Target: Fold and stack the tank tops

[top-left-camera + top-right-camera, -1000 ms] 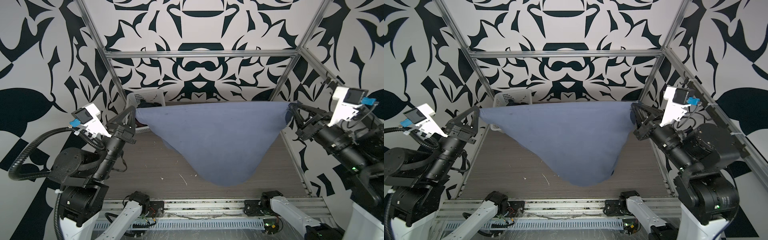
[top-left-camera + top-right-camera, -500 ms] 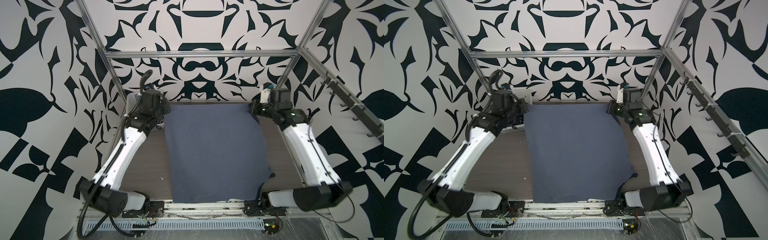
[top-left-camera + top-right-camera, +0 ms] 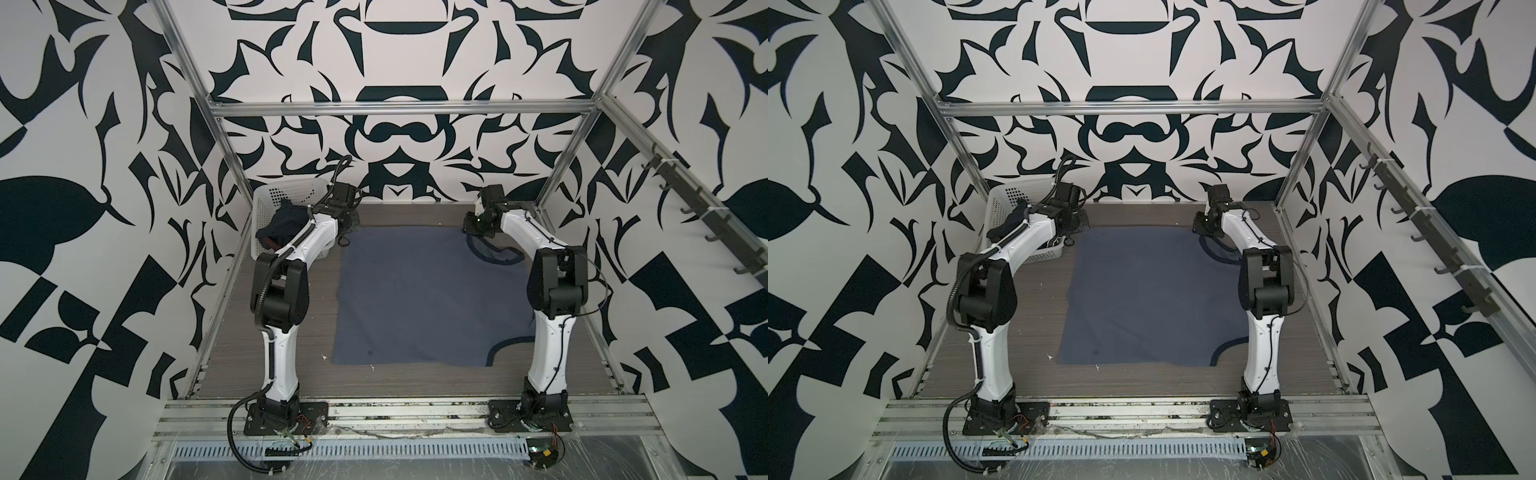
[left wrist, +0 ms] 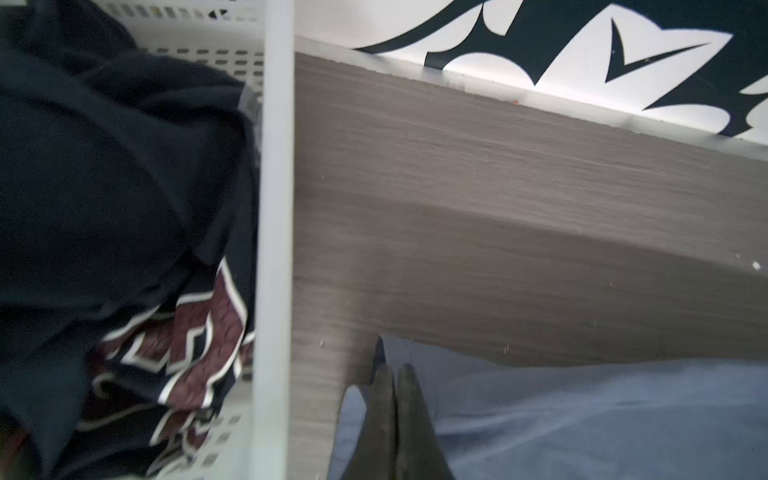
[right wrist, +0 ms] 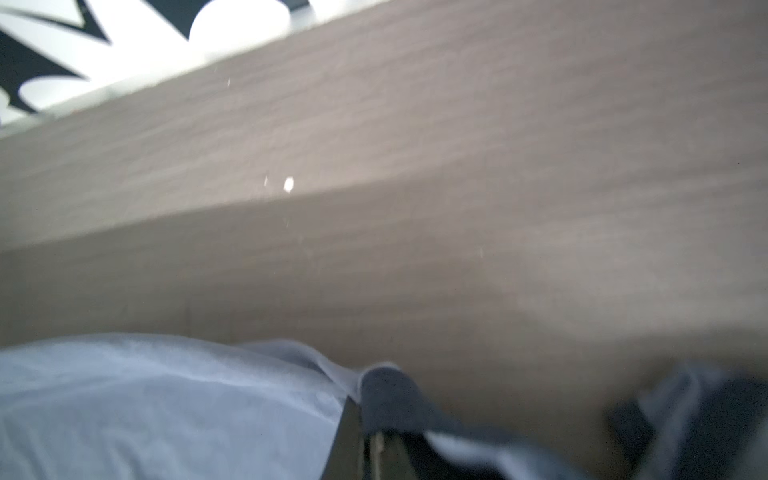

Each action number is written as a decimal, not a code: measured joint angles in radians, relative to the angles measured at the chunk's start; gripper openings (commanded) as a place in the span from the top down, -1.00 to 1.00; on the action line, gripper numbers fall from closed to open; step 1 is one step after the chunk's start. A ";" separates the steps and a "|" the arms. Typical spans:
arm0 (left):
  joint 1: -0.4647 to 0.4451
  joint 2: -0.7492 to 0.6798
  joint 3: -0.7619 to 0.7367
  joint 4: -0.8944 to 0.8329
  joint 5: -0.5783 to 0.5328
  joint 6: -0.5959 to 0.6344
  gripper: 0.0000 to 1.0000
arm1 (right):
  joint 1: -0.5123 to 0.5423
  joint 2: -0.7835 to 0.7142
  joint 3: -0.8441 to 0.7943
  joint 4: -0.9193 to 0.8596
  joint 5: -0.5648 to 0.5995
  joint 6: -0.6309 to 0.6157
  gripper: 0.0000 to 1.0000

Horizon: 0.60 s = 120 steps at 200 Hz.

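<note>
Slate-blue tank top point(image 3: 415, 299) point(image 3: 1150, 299) lies spread flat in the middle of the bench point(image 3: 415, 382) point(image 3: 1038, 291). Its far edge runs close along the bench's back edge and its near edge stops short of the front edge. Navy-trimmed openings curve in along its right side, one by the far-right corner and one by the near-right corner. No lettering visible on the upturned face.

Left gripper point(image 3: 350, 223) point(image 3: 1077, 226) is down low at the top's far-left corner. In the left wrist view its tips point(image 4: 394, 368) are pressed together with a bit of the blue cloth poking out past them, so it is pinching that corner. Blue cloth lies under the fingers.

Right gripper point(image 3: 471, 226) point(image 3: 1200, 228) is low at the far-right corner. The right wrist view is blurry, but the gripper point(image 5: 368, 419) is closed with the dark trim band caught between its fingers, and the cloth bunches up slightly there.

Navy tank top point(image 3: 286, 220) point(image 3: 1003, 230) point(image 4: 104, 187) is crumpled inside the white perforated basket point(image 3: 266, 199) point(image 3: 1005, 195) point(image 4: 272, 208) at the bench's back-left corner, just beside the left gripper. A maroon and white print shows on it in the left wrist view. The two tops are apart, not stacked.
</note>
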<state>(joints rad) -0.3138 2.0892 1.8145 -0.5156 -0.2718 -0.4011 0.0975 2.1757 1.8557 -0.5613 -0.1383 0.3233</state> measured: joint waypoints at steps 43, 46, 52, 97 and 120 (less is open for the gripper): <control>0.011 -0.014 -0.048 0.043 0.019 0.006 1.00 | -0.003 0.018 0.016 0.005 -0.027 0.005 1.00; 0.013 -0.021 -0.066 0.050 0.022 0.006 1.00 | -0.003 0.012 0.003 0.009 -0.031 0.007 1.00; 0.017 -0.039 -0.106 0.064 0.031 0.002 1.00 | -0.004 -0.006 -0.027 0.018 -0.039 0.010 1.00; 0.066 -0.240 -0.463 0.197 0.132 -0.043 1.00 | -0.004 -0.217 -0.354 0.079 -0.089 0.038 1.00; 0.077 -0.312 -0.563 0.261 0.174 -0.071 1.00 | -0.002 -0.306 -0.506 0.121 -0.111 0.057 1.00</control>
<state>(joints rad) -0.2371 1.7775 1.2510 -0.2550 -0.0978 -0.4721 0.0956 1.8694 1.3499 -0.4408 -0.2489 0.3801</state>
